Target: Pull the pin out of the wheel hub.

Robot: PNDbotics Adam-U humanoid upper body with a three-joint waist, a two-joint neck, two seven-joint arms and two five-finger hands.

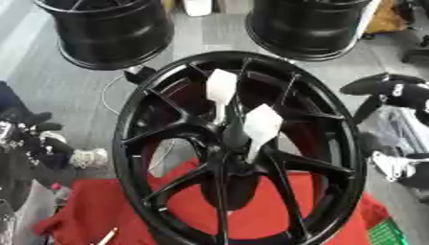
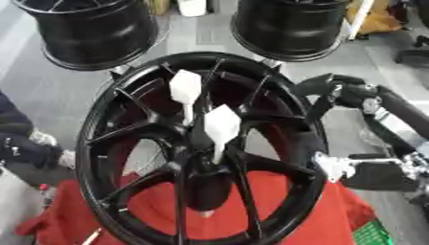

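While two white pins [image 2: 220, 125] stand in the wheel hub [image 2: 205, 162], the right hand [image 2: 335, 88] hovers beside, fingers relaxed.

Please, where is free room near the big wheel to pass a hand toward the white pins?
Open floor lies left of the wheel hub, below the far left rim. A narrower gap runs between the two far rims. On the right it is crowded: the right hand sits beside the hub. The white pins stand between spokes.

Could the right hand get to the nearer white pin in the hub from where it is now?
Probably yes. The right hand hangs open beside the wheel's right rim, and the nearer white pin stands out of the hub with nothing in between.
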